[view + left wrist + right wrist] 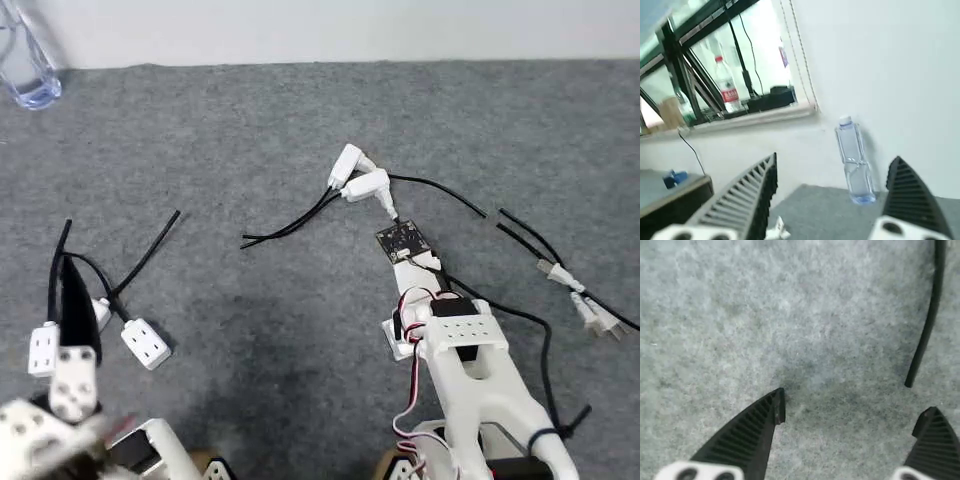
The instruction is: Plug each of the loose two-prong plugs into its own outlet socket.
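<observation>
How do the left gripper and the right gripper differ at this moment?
The left gripper points outward at the wall and a water bottle; the right gripper points down at the grey carpet. The left gripper is by the white sockets; the right gripper has a black cord ending beside it. Both are open and empty.

We see a mottled grey tabletop (250,330). An outlet socket (146,343) is white with dark slots, and its cord (150,245) is black. A plug (366,186) is white too. The left end effector (835,159) and the right end effector (856,400) have black ridged fingers on white bases. Red, white and black wires (408,305) loop beside the white right arm (480,380). The bottle (856,165) is clear, faintly blue, with a white cap.
</observation>
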